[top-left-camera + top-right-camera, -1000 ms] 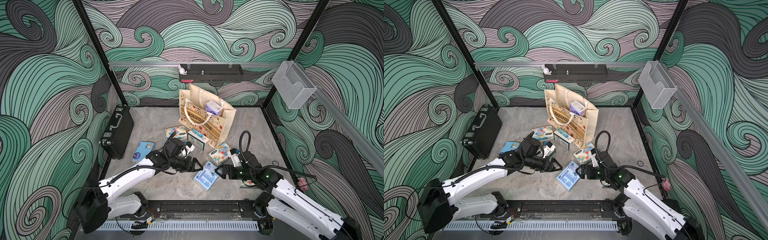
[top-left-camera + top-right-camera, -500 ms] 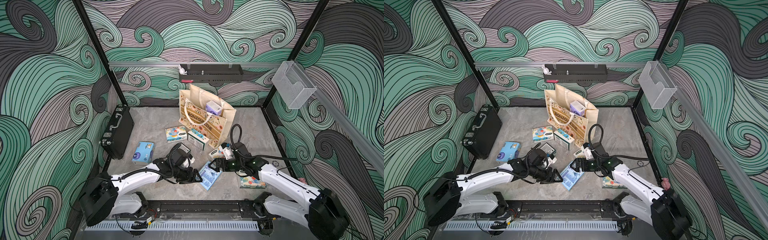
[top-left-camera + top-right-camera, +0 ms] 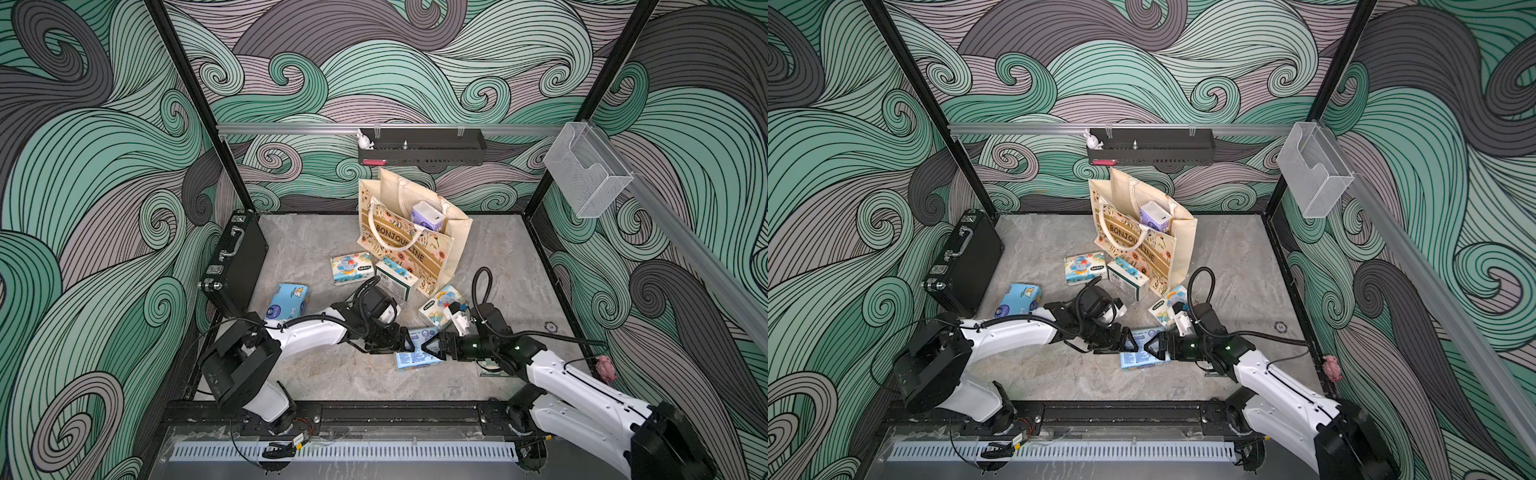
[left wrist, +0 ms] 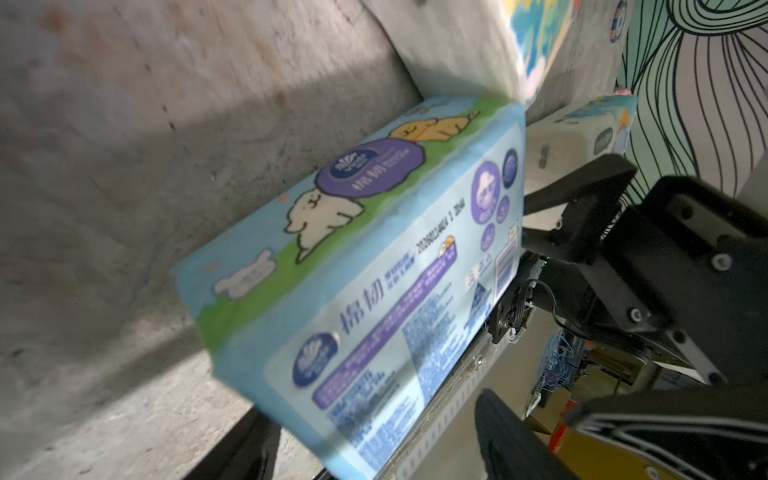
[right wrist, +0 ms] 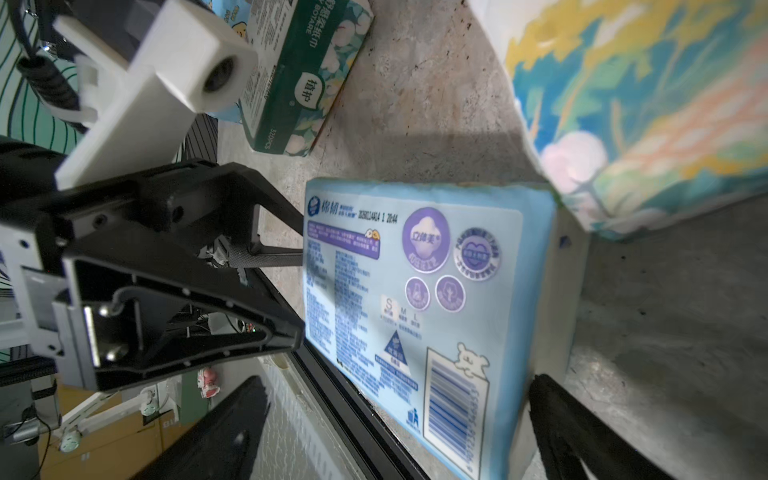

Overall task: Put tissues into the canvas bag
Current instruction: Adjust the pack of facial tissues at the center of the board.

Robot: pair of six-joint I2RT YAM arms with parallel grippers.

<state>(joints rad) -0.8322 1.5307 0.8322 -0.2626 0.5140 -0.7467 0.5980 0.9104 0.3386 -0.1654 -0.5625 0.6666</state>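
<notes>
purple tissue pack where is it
In both top views the purple tissue pack sits inside the open canvas bag, centre back, below the black wall shelf.

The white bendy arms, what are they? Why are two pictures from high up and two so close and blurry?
They are two robot arms, each ending in a pincher called a gripper. The high pictures come from two cameras overhead. The close ones come from small cameras on the arms' wrists. On the grey table stands a canvas bag with a purple tissue pack poking out; a black case stands at the side, and more tissue packs lie about. The left gripper and right gripper face each other, both open, at opposite ends of a light blue pack. It lies on the table; nothing is held.
</notes>
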